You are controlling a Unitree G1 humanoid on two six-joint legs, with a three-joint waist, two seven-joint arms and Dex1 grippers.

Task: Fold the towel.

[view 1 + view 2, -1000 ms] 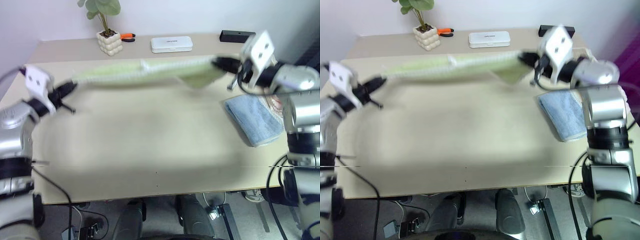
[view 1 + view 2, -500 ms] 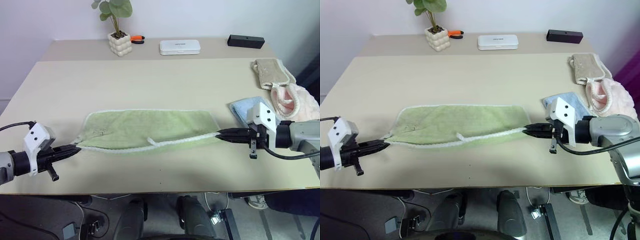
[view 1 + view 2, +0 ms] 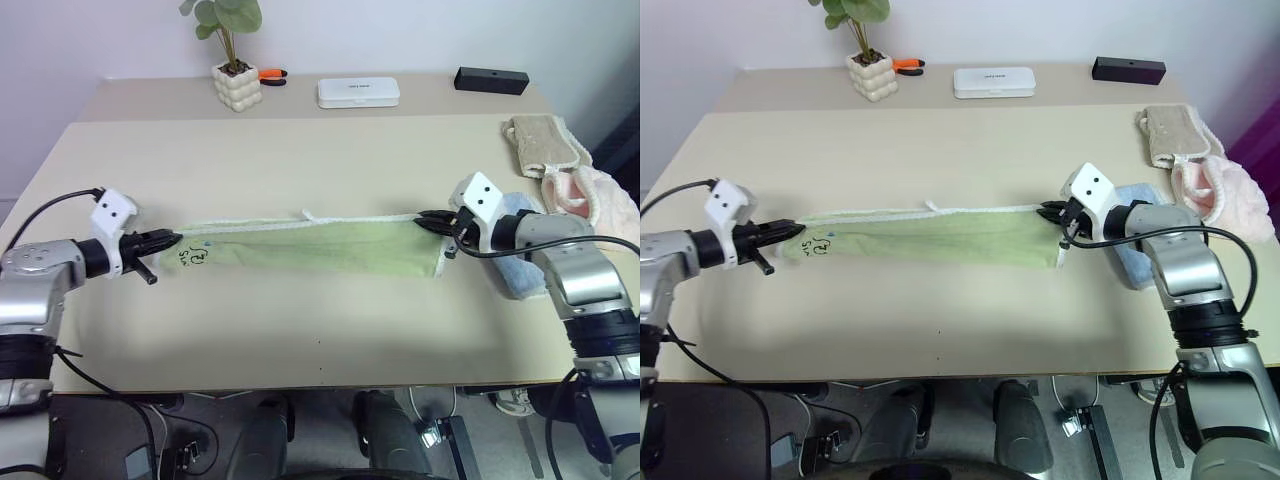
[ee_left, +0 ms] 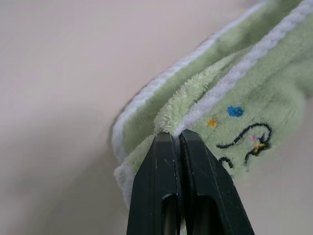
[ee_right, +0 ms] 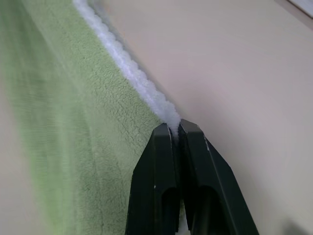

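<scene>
Towel: we count one light green fluffy terry towel [image 3: 310, 243] with whitish trim, stretched in a long narrow band across the middle of the beige worktop [image 3: 300, 330].
Towel marks: we see small dark embroidery with blue and orange dots [image 4: 242, 134] near its left end; we cannot read it as writing.
Left end effector [image 3: 172, 238]: two black fingers pressed together, clamped on the towel's left corner.
Right end effector [image 3: 425, 219]: two black fingers together, pinching the white trim at the towel's right corner.
Other cloths: we count three, one folded light blue towel [image 3: 520, 275] beside the right arm, one beige cloth [image 3: 540, 140], one pink cloth [image 3: 595, 195].
Far edge: one potted plant in a white knobbly pot [image 3: 238, 85], one white flat case [image 3: 358, 92] with lettering too small to read, one black bar [image 3: 491, 79], one orange-handled tool [image 3: 270, 73].
</scene>
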